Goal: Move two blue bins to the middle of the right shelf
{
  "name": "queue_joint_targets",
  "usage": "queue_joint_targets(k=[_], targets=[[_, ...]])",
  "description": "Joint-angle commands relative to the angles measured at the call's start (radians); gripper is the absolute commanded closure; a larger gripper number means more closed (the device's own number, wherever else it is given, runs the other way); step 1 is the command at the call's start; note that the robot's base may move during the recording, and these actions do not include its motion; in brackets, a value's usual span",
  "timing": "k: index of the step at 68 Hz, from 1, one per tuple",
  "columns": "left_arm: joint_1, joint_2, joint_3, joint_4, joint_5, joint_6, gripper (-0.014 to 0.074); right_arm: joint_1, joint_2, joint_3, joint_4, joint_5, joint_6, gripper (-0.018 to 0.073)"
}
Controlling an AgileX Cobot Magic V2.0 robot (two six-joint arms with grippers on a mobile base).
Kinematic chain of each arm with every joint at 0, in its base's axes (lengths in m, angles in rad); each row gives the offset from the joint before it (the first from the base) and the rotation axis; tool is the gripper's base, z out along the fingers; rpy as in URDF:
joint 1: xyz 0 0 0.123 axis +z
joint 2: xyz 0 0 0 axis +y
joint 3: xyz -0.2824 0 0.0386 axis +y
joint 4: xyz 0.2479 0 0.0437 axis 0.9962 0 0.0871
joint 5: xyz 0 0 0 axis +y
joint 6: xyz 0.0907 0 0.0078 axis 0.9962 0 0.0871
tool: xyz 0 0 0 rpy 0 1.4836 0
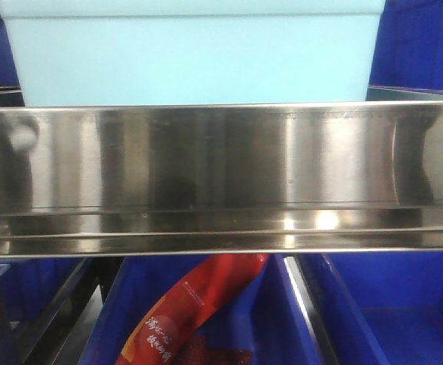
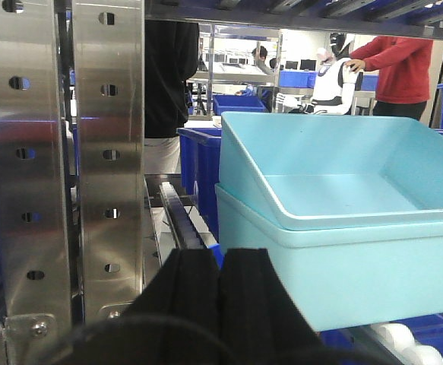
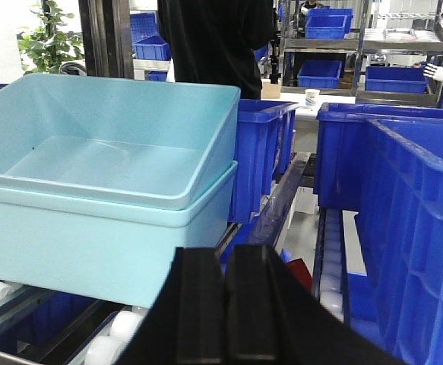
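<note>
A broad stainless-steel shelf rail [image 1: 221, 179] spans the whole front view, its brushed face throwing back blurred reflections. Above it sits the pale blue front wall of the two nested light-blue bins [image 1: 194, 57]; from the wrist views the pair shows clearly — one bin [image 2: 335, 171] dropped inside the other [image 3: 92, 228], the inner one tilted so its rim rides higher at one side. They rest on white rollers [image 3: 111, 334] of the shelf track, with perforated steel uprights [image 2: 69, 160] just to their left in the left wrist view.

Dark blue crates [image 3: 403, 228] stand to the right of the nested bins, one [image 3: 263, 156] touching or just beside them. Below the rail more dark blue crates [image 1: 392, 312] sit on a lower level, and in one lies a red snack packet [image 1: 198, 312] with pale printed characters running along its length, too small and blurred to read.

In the background stand a person in black [image 2: 168, 68], a person in a red top [image 2: 400, 68] and a white humanoid figure [image 2: 333, 76].

The left hand [image 2: 219, 296] is clenched, its black fingers pressed together with nothing between them, short of the bins' near wall. The right hand [image 3: 226, 304] is likewise clenched on nothing, just in front of the bins' corner.
</note>
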Motion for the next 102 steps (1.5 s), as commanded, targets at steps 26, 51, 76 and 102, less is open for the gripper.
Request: queue_joint_targets(k=[26,51,76,102], targets=[[0.001,-0.005,0.002,0.004,-0.018,-0.006,0.0708,-0.006,-0.005,0.003,-0.007,-0.027,0.001,0.0721],[0.197,-0.032,0.149,-0.074,-0.138,0.088,0.0708,-0.006,-0.005,0.003,-0.007,-0.031,0.001,0.0721],[0.229,-0.032,0.414,-0.096,-0.323,0.088,0.0708,-0.006,-0.005,0.003,-0.007,-0.037,0.001,0.0721],[0.229,-0.032,0.414,-0.096,-0.361,0.088,0.0708,-0.006,-0.005,0.003,-0.007,-0.04,0.001,0.0721]])
